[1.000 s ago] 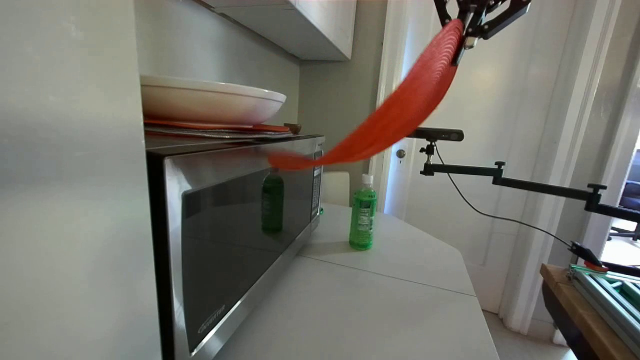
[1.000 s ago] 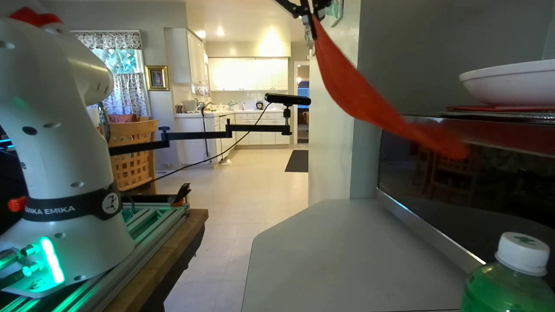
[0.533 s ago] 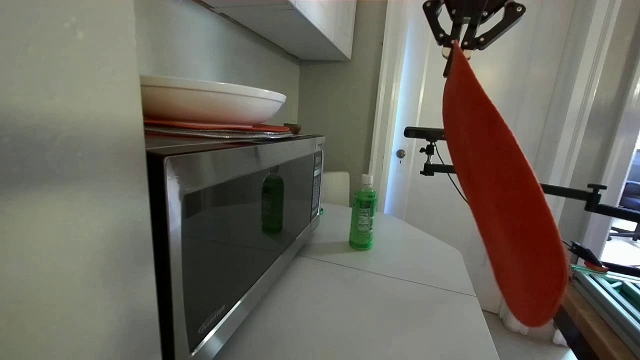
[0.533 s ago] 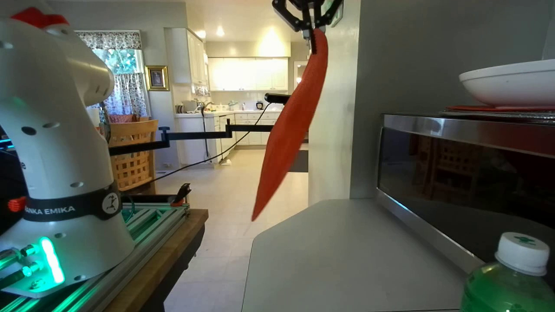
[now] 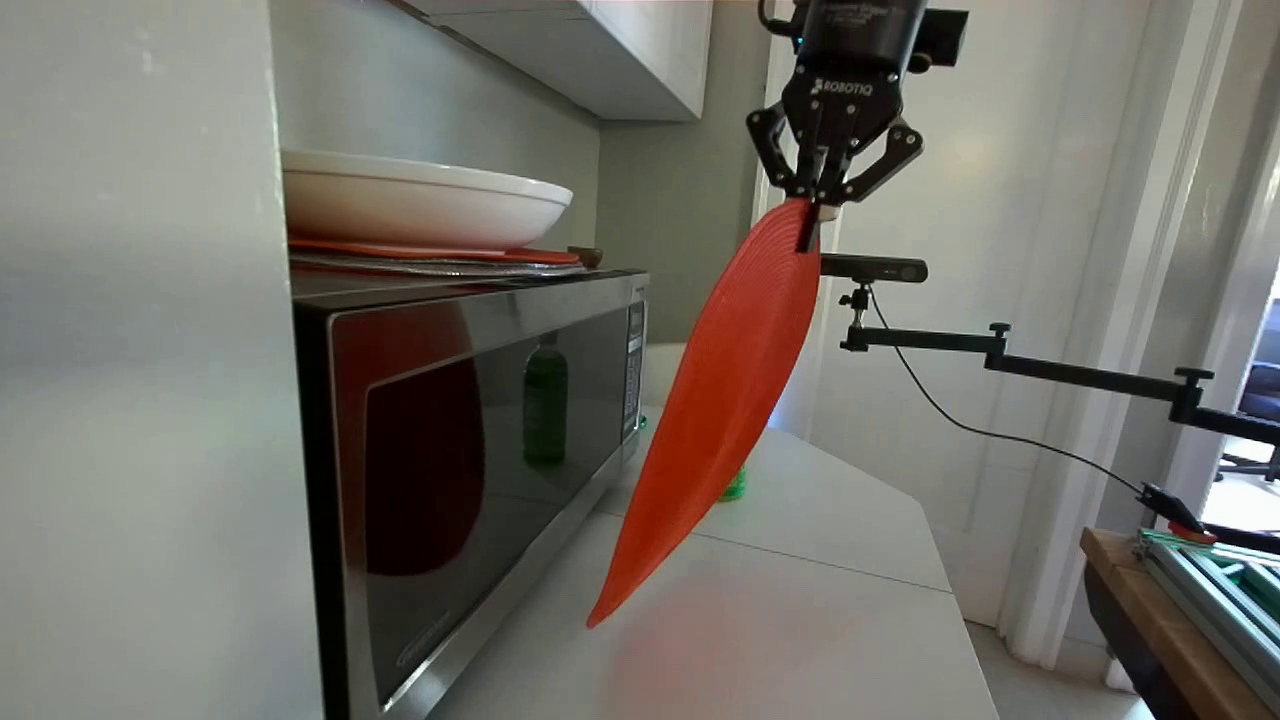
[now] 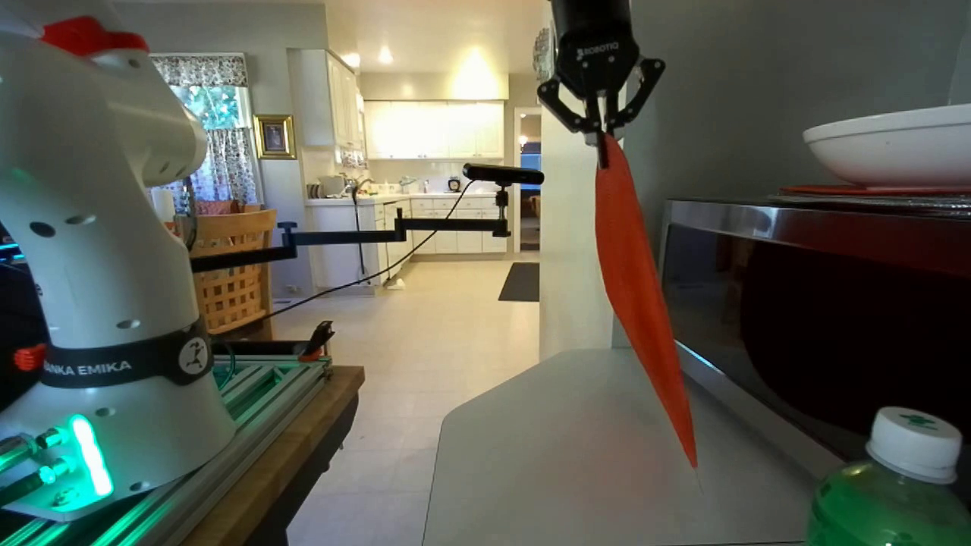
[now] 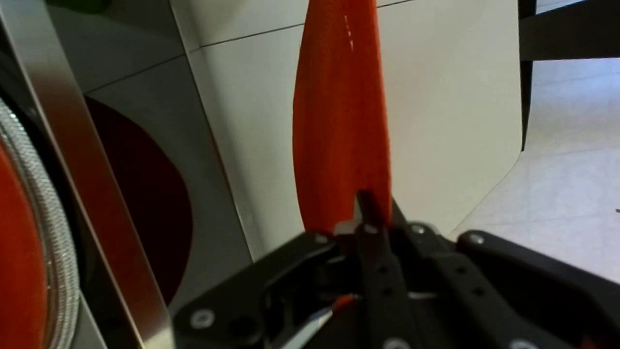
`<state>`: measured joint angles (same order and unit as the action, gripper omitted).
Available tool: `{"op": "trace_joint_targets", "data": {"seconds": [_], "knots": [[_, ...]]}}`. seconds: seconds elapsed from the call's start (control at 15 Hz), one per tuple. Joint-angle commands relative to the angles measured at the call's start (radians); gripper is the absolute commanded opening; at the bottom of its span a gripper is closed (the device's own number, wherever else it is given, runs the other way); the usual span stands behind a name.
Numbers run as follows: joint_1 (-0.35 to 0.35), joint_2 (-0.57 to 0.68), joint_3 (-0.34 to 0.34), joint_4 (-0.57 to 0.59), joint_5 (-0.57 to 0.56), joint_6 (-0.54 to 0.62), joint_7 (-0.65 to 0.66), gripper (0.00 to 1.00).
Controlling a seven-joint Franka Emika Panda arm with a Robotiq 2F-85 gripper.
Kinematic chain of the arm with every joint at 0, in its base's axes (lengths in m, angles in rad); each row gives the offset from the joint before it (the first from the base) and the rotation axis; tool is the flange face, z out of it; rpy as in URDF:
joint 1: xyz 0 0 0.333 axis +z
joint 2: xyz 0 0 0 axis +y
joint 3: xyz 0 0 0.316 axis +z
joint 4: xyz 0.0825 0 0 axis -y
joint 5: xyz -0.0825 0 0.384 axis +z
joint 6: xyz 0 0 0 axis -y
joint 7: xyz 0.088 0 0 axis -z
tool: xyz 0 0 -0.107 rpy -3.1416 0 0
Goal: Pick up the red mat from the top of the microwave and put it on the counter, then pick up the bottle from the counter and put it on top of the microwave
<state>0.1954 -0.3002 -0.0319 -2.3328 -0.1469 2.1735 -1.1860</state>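
Tilted red mat [image 5: 728, 390], hanging below the tool [image 5: 812, 222], top edge pinched

In an exterior view the red mat [image 5: 715, 400] hides the green bottle [image 5: 737, 486] except a sliver at its base, and the lettering [image 5: 424, 640] low on the microwave [image 5: 505, 430] is blurred. In an exterior view the bottom edge cuts off the green bottle's lower part, the right edge crops the microwave and the white bowl [image 6: 895, 148], and items [image 6: 454, 184] on the far kitchen worktop [image 6: 341, 202] are too small to name. In the wrist view, the red mat runs out past the top edge.
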Motion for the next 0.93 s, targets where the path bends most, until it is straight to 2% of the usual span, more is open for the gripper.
{"op": "trace_joint_targets", "data": {"seconds": [0.0, 0.27, 0.73, 0.8, 0.87], "knots": [[-0.035, 0.076, 0.032, 0.041, -0.023, 0.005, 0.033, 0.01], [-0.062, 0.145, 0.051, 0.053, -0.057, 0.029, 0.078, 0.01], [-0.088, 0.249, 0.075, 0.077, -0.198, 0.075, 0.212, 0.01], [-0.087, 0.255, 0.076, 0.082, -0.206, 0.066, 0.223, 0.29], [-0.086, 0.259, 0.078, 0.085, -0.212, 0.059, 0.226, 0.29]]}}
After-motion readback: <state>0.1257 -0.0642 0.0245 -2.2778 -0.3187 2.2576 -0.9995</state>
